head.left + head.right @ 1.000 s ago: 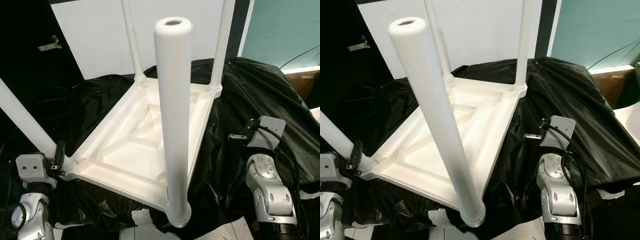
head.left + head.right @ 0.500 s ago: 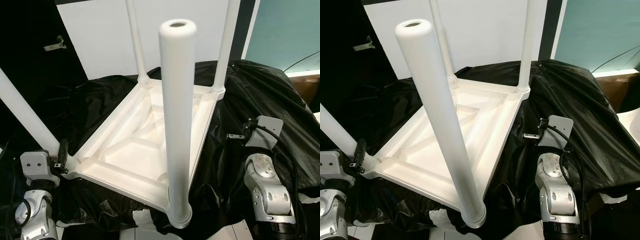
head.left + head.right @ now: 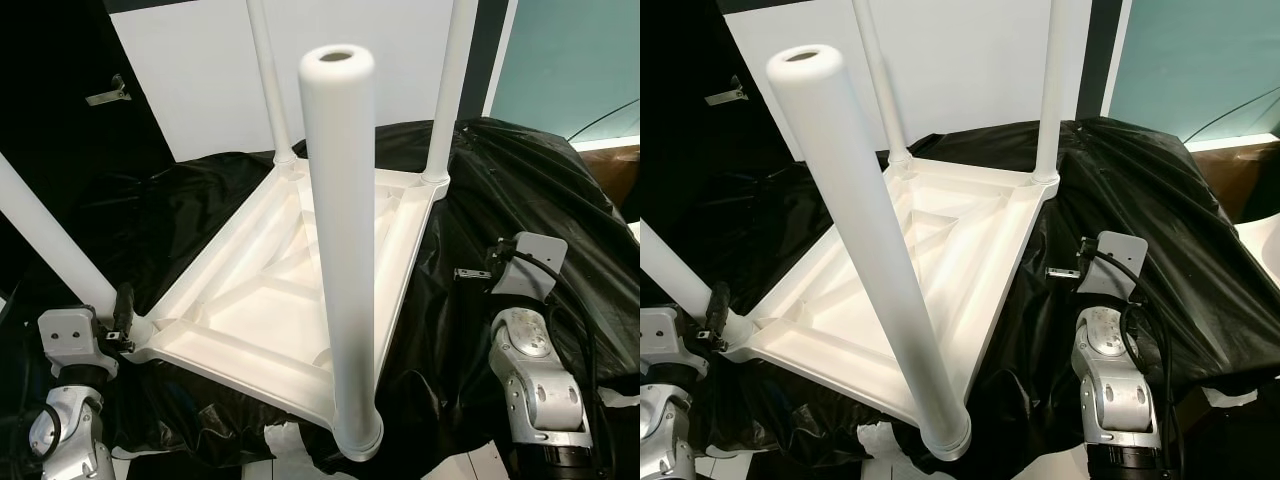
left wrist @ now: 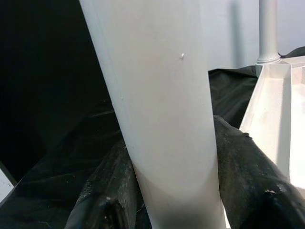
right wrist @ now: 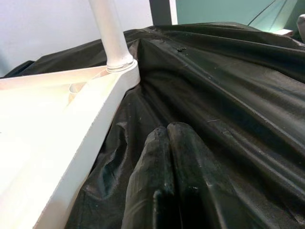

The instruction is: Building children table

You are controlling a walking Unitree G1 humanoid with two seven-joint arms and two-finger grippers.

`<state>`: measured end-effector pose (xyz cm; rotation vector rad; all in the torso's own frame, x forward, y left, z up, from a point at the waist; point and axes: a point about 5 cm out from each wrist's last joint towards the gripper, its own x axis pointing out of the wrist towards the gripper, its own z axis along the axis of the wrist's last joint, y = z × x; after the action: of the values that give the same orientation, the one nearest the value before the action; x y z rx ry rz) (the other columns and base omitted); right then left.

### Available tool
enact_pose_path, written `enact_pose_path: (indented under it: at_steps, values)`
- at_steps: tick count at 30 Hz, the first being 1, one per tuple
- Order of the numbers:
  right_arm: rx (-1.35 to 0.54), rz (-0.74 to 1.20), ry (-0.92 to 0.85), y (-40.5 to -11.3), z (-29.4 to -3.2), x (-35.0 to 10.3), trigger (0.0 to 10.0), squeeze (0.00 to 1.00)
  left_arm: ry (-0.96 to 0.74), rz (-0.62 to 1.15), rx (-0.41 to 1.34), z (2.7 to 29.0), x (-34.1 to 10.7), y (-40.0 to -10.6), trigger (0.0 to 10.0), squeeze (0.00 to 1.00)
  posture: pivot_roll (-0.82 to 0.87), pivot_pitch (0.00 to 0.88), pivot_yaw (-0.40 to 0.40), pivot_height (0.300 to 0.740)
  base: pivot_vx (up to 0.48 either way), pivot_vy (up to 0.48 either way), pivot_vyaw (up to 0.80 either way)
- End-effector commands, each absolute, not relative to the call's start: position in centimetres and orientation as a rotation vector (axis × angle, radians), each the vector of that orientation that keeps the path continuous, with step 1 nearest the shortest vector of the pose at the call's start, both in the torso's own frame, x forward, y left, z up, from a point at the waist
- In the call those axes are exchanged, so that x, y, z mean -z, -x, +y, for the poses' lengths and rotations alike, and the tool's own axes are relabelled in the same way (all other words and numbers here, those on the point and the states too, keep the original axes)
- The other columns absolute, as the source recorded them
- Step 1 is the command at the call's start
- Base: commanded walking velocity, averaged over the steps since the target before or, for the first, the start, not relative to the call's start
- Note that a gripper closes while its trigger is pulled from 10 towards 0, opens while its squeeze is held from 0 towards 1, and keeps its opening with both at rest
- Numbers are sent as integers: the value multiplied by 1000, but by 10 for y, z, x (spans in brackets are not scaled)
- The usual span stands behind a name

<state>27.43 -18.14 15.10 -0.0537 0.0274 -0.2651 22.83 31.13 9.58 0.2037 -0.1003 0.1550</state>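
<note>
White table (image 3: pixel 290 300) lies upside down on black sheet (image 3: pixel 520 190), four legs up; my left pincer (image 4: pixel 167 191) grips one leg (image 4: pixel 157 95), right pincer (image 5: pixel 167 181) closed beside it

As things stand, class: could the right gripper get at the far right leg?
Probably yes. The right gripper, fingers together, is held above the black cover beside the tabletop, and nothing stands between it and the far right leg.

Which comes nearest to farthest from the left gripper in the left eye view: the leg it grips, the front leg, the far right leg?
1. Gripped leg, at the tabletop's left corner, between the left gripper's fingers.
2. Front leg, at the near corner, to the gripper's right.
3. Far right leg, at the back right corner, across the tabletop.
</note>
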Motion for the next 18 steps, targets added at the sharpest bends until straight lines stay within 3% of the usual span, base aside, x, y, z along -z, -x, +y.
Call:
enact_pose_path:
  at_steps: [1,3,4,5,11,12,13,18]
  values:
    - [245,42,45,-277,-176,-149,10000,0,-270,18,-464,325,-72,-210,9647,0,68,0,63,740,0,0,0]
    - [245,42,45,-277,-176,-149,10000,0,-249,-10,-437,321,-74,-213,10000,0,67,0,65,740,0,0,0]
    - [245,43,44,-277,-176,-149,10000,0,-220,-39,-434,319,-77,-214,10000,192,64,0,65,740,0,0,0]
    - [247,43,44,-277,-177,-148,10000,0,-196,-51,-433,319,-78,-214,10000,1000,62,0,65,740,0,0,0]
    - [251,45,44,-276,-177,-148,10000,0,-188,-70,-385,317,-81,-216,10000,1000,64,0,68,740,0,0,0]
    - [251,45,44,-276,-177,-148,10000,0,-175,-98,-305,310,-83,-217,10000,0,64,0,68,740,0,0,0]
    - [250,46,44,-276,-177,-148,10000,0,-127,-134,-163,299,-85,-216,10000,0,67,0,67,740,0,0,0]
    - [247,48,45,-276,-177,-147,10000,0,-77,-156,37,284,-87,-207,10000,0,70,0,66,740,0,0,0]
